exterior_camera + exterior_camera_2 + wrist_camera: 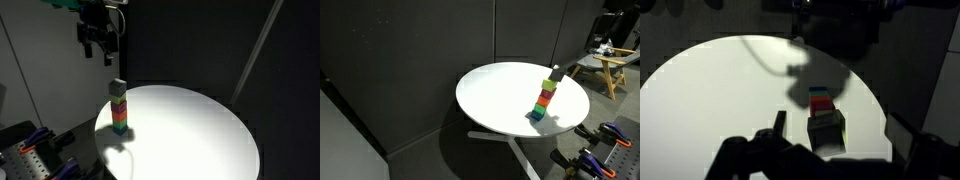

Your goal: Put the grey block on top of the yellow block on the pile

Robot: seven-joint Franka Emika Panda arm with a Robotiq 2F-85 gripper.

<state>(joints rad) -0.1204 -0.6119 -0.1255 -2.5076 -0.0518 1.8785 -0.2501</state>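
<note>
The pile stands near the round white table's edge in both exterior views, also pile. The grey block rests on top of it, directly on the yellow block. In the wrist view the grey block lies straight below me, with a lime sliver of the yellow block at its right side and red and green cubes showing beyond. My gripper hangs open well above and a little aside of the pile, holding nothing. Its fingers stand apart either side of the block, high above it.
The white table stands before dark wall panels. Orange and purple tools lie beside it low down. A wooden chair stands beyond the table's far side.
</note>
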